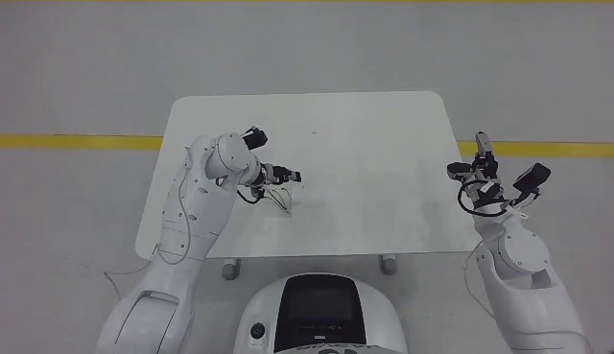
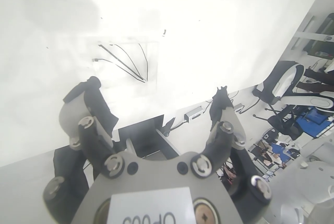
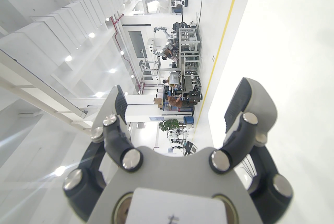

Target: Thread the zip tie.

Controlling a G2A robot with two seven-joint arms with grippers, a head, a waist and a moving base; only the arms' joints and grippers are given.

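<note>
Ties (image 1: 280, 200) fanned left of centre on desk (image 1: 384, 143) below left hand (image 1: 291, 175), fingers apart; right hand (image 3: 181, 86), frame right, likewise.

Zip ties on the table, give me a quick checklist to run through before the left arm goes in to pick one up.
1. Fingers of the left gripper open: ok.
2. Nothing held between them: ok.
3. The zip ties lie on the table just ahead of the left gripper: ok.
4. One tie lying apart from the others for a clean grasp: not ok, the strands converge at one end.
5. The right gripper open and empty: ok.
6. The right gripper close enough to help thread: not ok, it sits beyond the table's right edge.
</note>
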